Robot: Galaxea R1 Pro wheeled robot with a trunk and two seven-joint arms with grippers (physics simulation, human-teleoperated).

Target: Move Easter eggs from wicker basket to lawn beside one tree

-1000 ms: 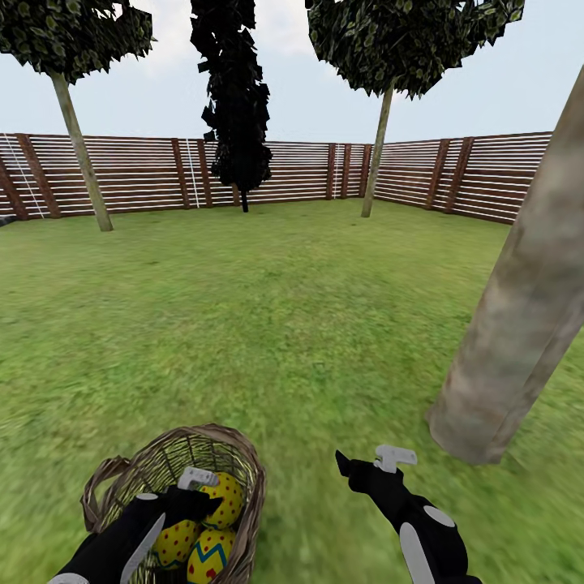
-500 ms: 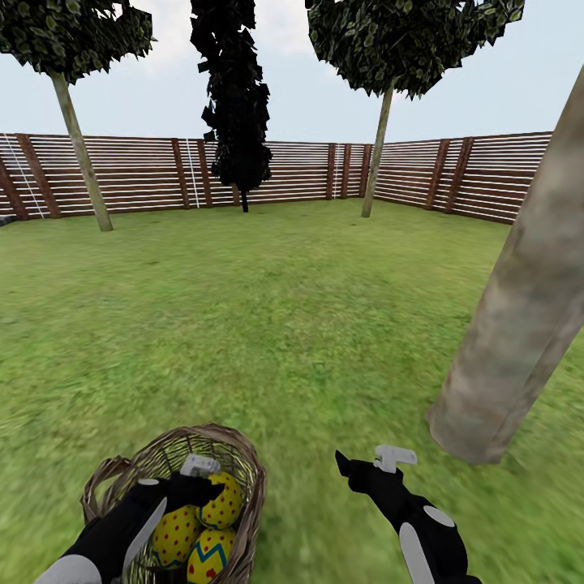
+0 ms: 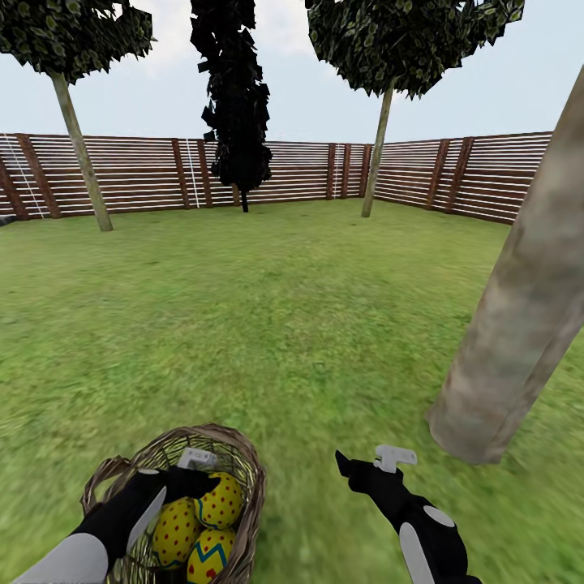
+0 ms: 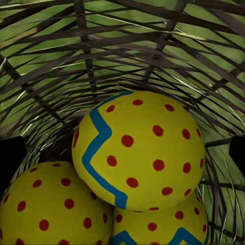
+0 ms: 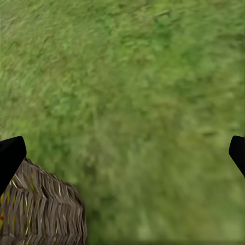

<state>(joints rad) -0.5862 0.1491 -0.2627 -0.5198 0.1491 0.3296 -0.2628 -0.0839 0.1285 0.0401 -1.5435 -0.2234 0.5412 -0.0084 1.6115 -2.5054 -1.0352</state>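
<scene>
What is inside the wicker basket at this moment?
The wicker basket holds three yellow Easter eggs with red dots; at least two carry a blue zigzag. The left gripper reaches into it. The eggs cover only part of the basket's bottom.

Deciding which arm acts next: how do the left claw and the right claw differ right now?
The left claw is inside the wicker basket, spread wide around an egg; the right claw hangs over bare lawn beside the basket. Both are open, holding nothing.

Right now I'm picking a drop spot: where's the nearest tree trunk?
In the head view the thick grey-brown trunk rises from the lawn at the right, just ahead of the right claw.
</scene>
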